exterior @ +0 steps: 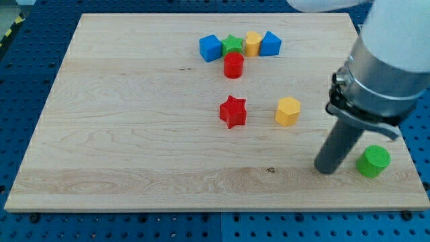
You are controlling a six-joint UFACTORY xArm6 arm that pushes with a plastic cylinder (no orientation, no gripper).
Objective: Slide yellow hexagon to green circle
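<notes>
The yellow hexagon (287,111) lies right of the board's middle. The green circle (373,161) stands near the board's bottom right corner. My tip (326,168) rests on the board just left of the green circle, with a small gap between them. It is below and to the right of the yellow hexagon, well apart from it. The rod rises from the tip toward the view's upper right into the arm's grey and white body.
A red star (233,111) lies left of the yellow hexagon. Near the board's top sit a blue block (210,48), a green star (232,46), a yellow block (252,43), a blue block (270,44), and a red cylinder (233,66) below them. The wooden board (121,134) lies on blue pegboard.
</notes>
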